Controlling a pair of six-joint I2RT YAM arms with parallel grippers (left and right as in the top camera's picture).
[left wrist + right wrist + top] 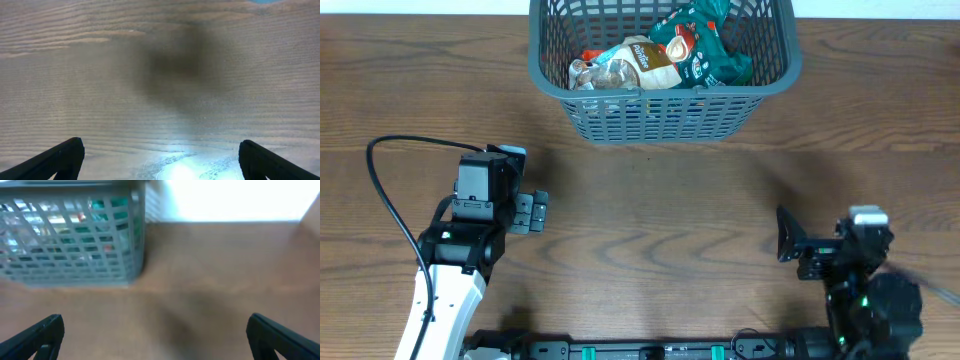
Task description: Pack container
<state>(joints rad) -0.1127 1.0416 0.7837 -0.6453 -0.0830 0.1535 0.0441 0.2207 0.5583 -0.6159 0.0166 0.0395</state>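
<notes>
Entry, packing run: the large dark grey plastic basket with lattice-slotted sides (660, 120) stands at the far edge of the brown wooden table (650, 220), centred between the two arms. Inside it you have a tan paper-look snack pack (645, 62), a green foil snack pack (705, 50) overlapping it on the right, and a clear crinkled pack with red print (592, 72) at the left. No loose pack shows on the table in the overhead view. The left gripper (532, 212) hovers about midway between the table's front and far edges, well apart from the basket. In its wrist view the black fingers (65, 155) stand spread wide over bare wood, nothing between them. The right gripper (788, 235) is likewise about midway, on the other side. Its jaws are also spread and empty in its wrist view, which looks toward the basket's corner across open table. Judgement: the loading step looks finished, or you are between picks with the left arm still and the right arm moving. Next move depends on whether any item lies outside the overhead frame, and that cannot be told from here. If one does, you need a fresh reach, a pinch and a carry over the high rim before release. If not, hold both arms where they are and close the run.
</notes>
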